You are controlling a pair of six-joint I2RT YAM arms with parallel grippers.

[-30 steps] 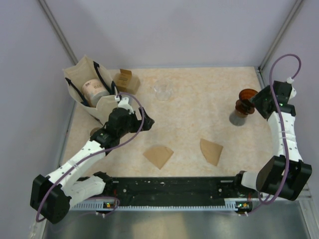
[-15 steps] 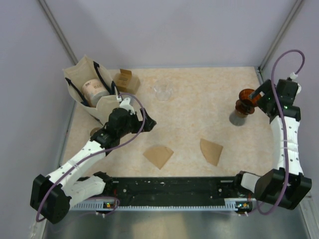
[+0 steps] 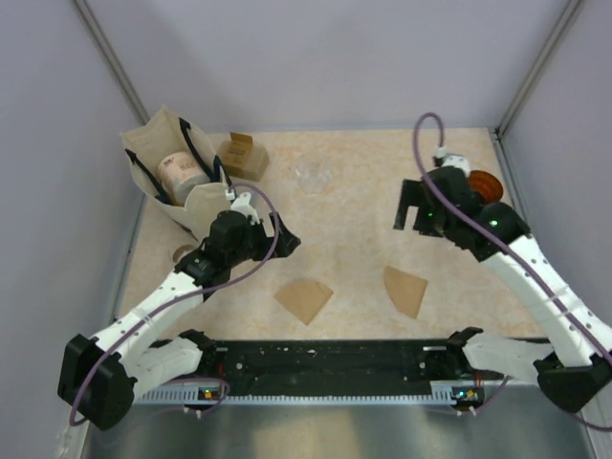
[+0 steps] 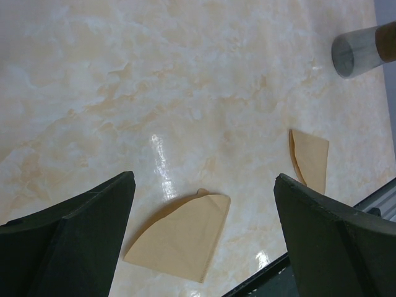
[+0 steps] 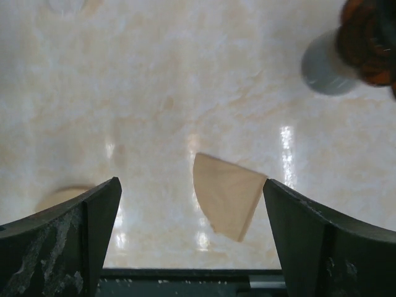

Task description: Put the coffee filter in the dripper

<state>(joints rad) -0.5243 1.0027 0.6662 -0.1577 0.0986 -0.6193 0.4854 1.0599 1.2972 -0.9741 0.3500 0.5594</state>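
Two brown paper coffee filters lie flat near the table's front, one at the left (image 3: 304, 298) and one at the right (image 3: 405, 290). The amber dripper (image 3: 485, 183) stands at the far right, partly hidden behind my right arm. My left gripper (image 3: 278, 236) is open and empty above and behind the left filter (image 4: 179, 238). My right gripper (image 3: 413, 207) is open and empty, hovering above the table behind the right filter (image 5: 226, 193). In the right wrist view the dripper (image 5: 369, 36) shows at the top right on its grey base (image 5: 325, 71).
A cream bag (image 3: 170, 172) holding a round tin stands at the back left, with a small cardboard box (image 3: 239, 155) beside it. A clear glass cup (image 3: 313, 175) sits at the back middle. The black base rail (image 3: 325, 363) runs along the near edge.
My right arm has swung left from beside the dripper to over the table behind the right filter. My left gripper has barely moved.
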